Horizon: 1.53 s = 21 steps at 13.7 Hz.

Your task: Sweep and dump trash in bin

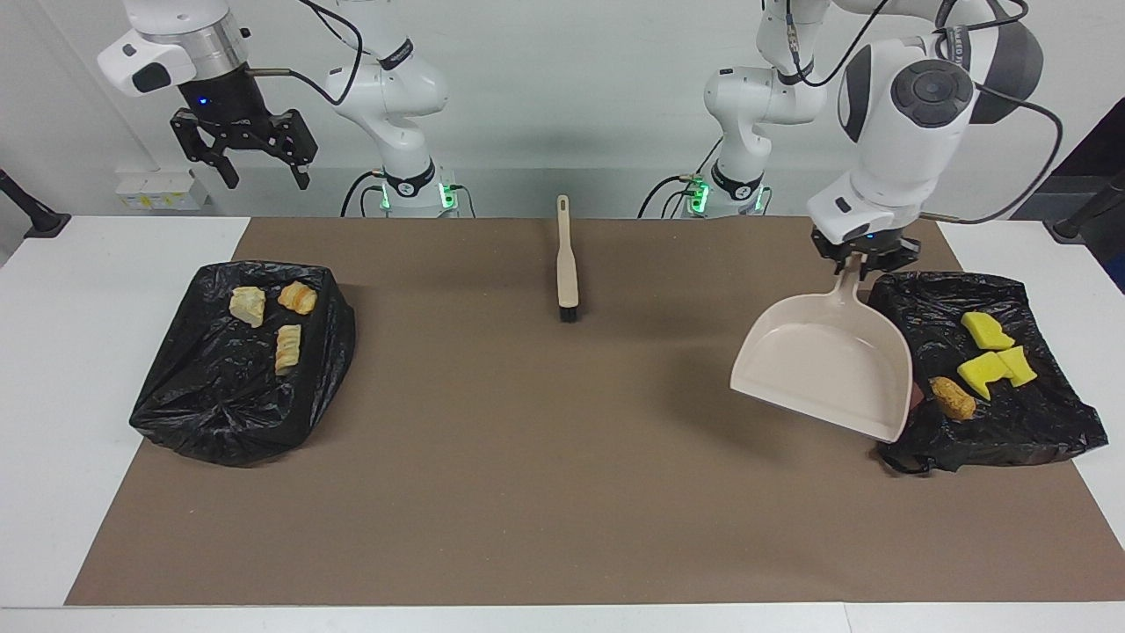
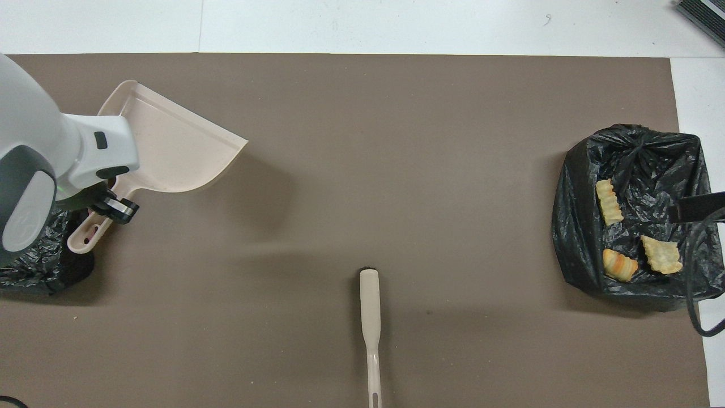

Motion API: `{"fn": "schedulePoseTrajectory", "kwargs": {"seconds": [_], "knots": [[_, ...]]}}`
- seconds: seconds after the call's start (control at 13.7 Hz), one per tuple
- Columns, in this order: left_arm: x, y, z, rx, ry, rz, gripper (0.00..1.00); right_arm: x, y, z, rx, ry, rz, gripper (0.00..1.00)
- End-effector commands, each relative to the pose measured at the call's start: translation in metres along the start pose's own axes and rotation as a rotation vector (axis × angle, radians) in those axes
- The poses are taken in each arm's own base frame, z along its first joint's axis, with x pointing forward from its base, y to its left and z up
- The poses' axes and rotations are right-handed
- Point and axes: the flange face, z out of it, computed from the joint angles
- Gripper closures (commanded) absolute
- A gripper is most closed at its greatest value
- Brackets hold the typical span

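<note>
My left gripper (image 1: 861, 260) is shut on the handle of the beige dustpan (image 1: 826, 362). It holds the empty pan tilted in the air, beside the black-lined bin (image 1: 1046, 422) at the left arm's end of the table. That bin holds three yellow sponge pieces (image 1: 986, 331) and one orange bread lump (image 1: 953, 397). The dustpan also shows in the overhead view (image 2: 170, 141). My right gripper (image 1: 266, 176) is open and empty, raised high near the second black-lined bin (image 1: 211, 404), which holds three bread lumps (image 1: 287, 348).
The beige brush (image 1: 568, 264) lies on the brown mat (image 1: 527, 457) midway between the arms, handle toward the robots; it also shows in the overhead view (image 2: 369, 317). No scraps lie on the mat.
</note>
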Motion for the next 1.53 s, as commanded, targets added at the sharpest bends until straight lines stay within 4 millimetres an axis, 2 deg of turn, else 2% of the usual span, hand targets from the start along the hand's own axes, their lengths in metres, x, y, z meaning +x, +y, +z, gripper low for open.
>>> {"fn": "schedulePoseTrajectory", "kwargs": {"seconds": [0.0,0.15,0.44,0.58,0.73,0.87,1.16,1.31,1.46], "knots": [[-0.002,0.056,-0.009,-0.073,0.003,-0.104,1.00,-0.003,0.007,-0.002,0.004,0.008,-0.008,0.00],[0.004,0.104,-0.014,-0.096,0.003,-0.180,1.00,-0.004,0.005,-0.002,0.006,0.006,-0.010,0.00],[0.015,0.181,-0.018,-0.167,0.027,-0.228,1.00,-0.005,0.003,0.001,0.011,-0.006,0.003,0.00],[0.017,0.204,-0.019,-0.175,0.037,-0.230,1.00,-0.003,0.004,0.002,0.005,0.003,-0.002,0.00],[0.033,0.231,-0.001,-0.178,0.024,-0.240,1.00,-0.002,0.003,0.000,0.012,0.005,0.002,0.00],[0.058,0.260,0.027,-0.178,0.025,-0.297,1.00,-0.003,0.001,0.001,0.011,-0.003,-0.001,0.00],[0.094,0.299,0.060,-0.210,0.107,-0.364,1.00,-0.003,0.001,0.001,0.011,-0.003,-0.001,0.00],[0.104,0.303,0.067,-0.243,0.123,-0.387,1.00,-0.003,0.001,0.001,0.011,-0.003,-0.003,0.00],[0.118,0.310,0.088,-0.244,0.130,-0.395,1.00,-0.003,0.001,0.001,0.011,-0.003,0.000,0.00]]}}
